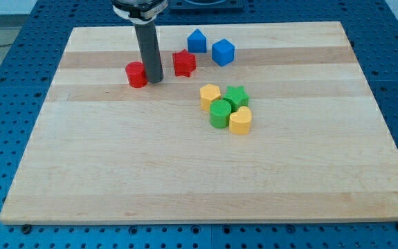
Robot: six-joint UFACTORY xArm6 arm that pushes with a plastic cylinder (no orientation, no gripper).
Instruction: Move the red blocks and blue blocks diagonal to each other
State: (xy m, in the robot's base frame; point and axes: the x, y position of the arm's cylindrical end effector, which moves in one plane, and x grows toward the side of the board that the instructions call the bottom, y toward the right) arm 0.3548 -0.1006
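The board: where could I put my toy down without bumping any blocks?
The board's whole bottom half, below the yellow and green cluster, is bare. The top is crowded: my tip sits beside the red cylinder, near the red star and two blue blocks.

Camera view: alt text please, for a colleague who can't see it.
My tip rests against the right side of a red cylinder at the board's top, left of a red star and two blue blocks; yellow and green blocks cluster centrally.
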